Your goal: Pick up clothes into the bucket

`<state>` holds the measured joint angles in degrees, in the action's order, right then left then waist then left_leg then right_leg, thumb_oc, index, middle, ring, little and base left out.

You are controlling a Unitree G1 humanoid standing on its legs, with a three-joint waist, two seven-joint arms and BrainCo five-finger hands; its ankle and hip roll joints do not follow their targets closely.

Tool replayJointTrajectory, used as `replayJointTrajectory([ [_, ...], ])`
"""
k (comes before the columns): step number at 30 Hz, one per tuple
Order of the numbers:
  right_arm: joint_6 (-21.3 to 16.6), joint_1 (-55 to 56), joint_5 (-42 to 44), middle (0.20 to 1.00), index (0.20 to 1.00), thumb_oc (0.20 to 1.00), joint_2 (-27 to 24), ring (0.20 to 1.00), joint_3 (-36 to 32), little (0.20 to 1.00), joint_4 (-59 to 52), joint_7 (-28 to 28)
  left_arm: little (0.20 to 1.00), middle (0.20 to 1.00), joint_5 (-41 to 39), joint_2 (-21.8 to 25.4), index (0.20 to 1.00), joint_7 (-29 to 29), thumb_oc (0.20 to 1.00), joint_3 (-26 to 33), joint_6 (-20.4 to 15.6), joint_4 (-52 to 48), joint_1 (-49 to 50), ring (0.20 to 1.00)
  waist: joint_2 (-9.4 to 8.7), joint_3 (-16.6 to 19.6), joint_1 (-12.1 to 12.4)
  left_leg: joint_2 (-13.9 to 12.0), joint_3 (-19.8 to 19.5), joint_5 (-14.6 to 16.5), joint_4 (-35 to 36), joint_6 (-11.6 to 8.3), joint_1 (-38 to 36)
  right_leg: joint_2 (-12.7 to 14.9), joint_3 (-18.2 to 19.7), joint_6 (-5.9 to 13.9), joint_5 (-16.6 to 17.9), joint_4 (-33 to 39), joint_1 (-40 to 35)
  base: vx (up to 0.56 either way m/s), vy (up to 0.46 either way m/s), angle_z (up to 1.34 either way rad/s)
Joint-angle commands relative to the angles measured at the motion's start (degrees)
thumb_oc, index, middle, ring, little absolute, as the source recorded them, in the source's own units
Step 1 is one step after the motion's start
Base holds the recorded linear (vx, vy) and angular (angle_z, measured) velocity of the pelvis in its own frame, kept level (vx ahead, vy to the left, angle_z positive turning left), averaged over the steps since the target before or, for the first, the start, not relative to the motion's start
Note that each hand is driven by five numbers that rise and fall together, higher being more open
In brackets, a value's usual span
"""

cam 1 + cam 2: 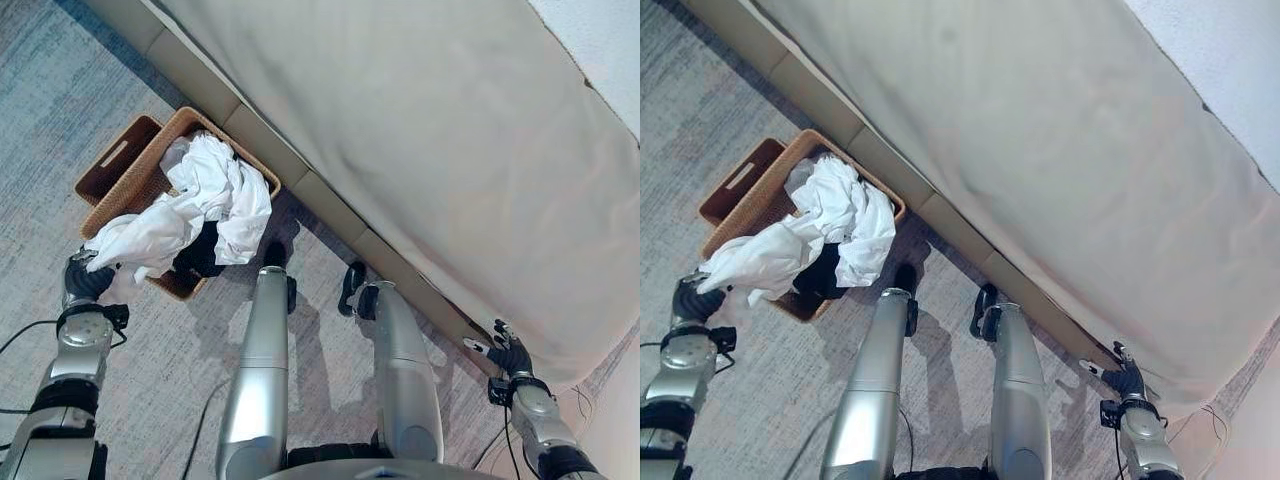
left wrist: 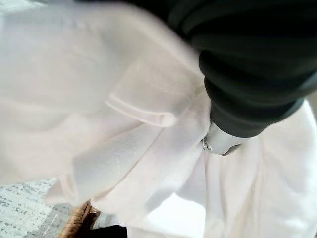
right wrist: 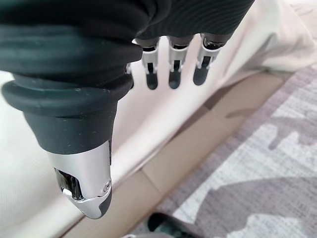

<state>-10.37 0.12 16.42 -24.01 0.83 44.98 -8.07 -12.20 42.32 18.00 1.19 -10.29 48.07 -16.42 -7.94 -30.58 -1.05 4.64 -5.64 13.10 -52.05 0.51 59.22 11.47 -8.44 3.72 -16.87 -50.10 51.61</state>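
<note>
My left hand point(image 1: 88, 280) seems clenched on the white garment point(image 1: 190, 215) draped over the wicker basket point(image 1: 125, 205); my right hand point(image 3: 148, 44) hangs released beside the bed point(image 1: 450, 150).

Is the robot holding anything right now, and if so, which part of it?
The left hand is at a trailing end of the white garment hanging over the basket; its grip is hidden. The right hand holds nothing.
</note>
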Motion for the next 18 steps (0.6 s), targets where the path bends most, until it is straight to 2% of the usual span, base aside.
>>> replayJointTrajectory([
  [1,-1.45,1.78,1.99,1.000,1.000,1.000,-3.04,1.000,0.46,1.000,0.19,-1.77,1.000,1.000,-0.17,2.32,1.000,1.59,1.000,-1.07,0.56,1.47,-0.73,1.000,-0.20,0.78,-0.68,0.58,-0.66,2.89,-0.21,1.21,-3.50,1.41,0.74,2.01,5.44,4.39,-1.09,0.01,0.029,0.05],
  [8,-0.80,0.84,2.07,1.000,1.000,1.000,-3.97,1.000,0.61,1.000,0.74,-1.25,1.000,1.000,2.26,1.29,1.000,2.04,1.000,-0.53,1.95,1.12,0.70,1.000,0.32,0.78,-0.84,0.49,0.28,3.85,-1.54,1.82,-4.18,1.20,1.65,1.57,4.45,2.73,-1.05,0.00,0.025,-0.01],
  [18,0.81,0.86,0.21,1.000,1.000,1.000,-4.86,1.000,-0.55,1.000,0.82,-0.30,1.000,1.000,2.43,-2.26,1.000,1.07,1.000,2.04,2.88,1.14,5.62,1.000,2.46,0.78,-0.51,0.94,0.77,3.66,-0.99,1.87,-7.19,1.28,2.26,1.07,3.13,1.15,-3.07,-0.01,0.001,-0.06],
])
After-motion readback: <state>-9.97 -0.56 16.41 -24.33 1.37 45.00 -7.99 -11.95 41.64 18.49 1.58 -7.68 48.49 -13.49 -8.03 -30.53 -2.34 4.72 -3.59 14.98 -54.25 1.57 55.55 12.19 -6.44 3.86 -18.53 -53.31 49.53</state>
